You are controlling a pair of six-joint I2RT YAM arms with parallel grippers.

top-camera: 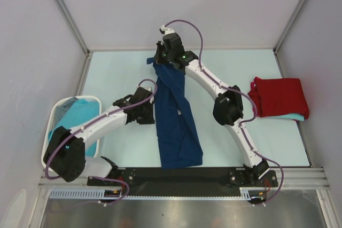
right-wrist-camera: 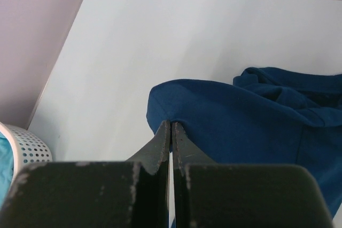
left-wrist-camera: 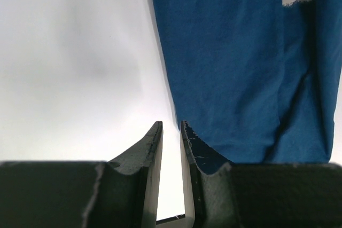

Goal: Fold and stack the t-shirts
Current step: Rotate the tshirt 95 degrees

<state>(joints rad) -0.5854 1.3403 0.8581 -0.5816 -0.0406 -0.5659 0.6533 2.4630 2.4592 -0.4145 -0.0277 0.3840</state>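
At mid-desk: navy t-shirt [top-camera: 176, 126], one, unfolded. It lies as a long rumpled strip from the far centre toward the near edge. The far end is lifted off the desk [top-camera: 117, 73]; the near end is bunched flat on it.

Right gripper [right-wrist-camera: 171, 126]: fingers pinched together on a rounded edge of the navy cloth at its far end, holding that end up.

Left gripper [left-wrist-camera: 171, 129]: jaws a narrow slit apart, nothing between them. It sits low, just beside the shirt's left edge, about midway along. Whether its right finger touches the cloth, I cannot tell.

Step in hand, as I judge it: spreading the navy t-shirt out ahead of folding; no fold shows in it yet.

Next move, by my reckoning: the right gripper opens and lets go of the shirt.

Far right of desk: red t-shirt [top-camera: 280, 95], folded, resting on a folded turquoise t-shirt [top-camera: 291, 117] whose edge shows beneath. Counted as the stack.

Near left: white basket [top-camera: 53, 116], perforated, holding loose turquoise cloth [top-camera: 80, 113], unfolded.
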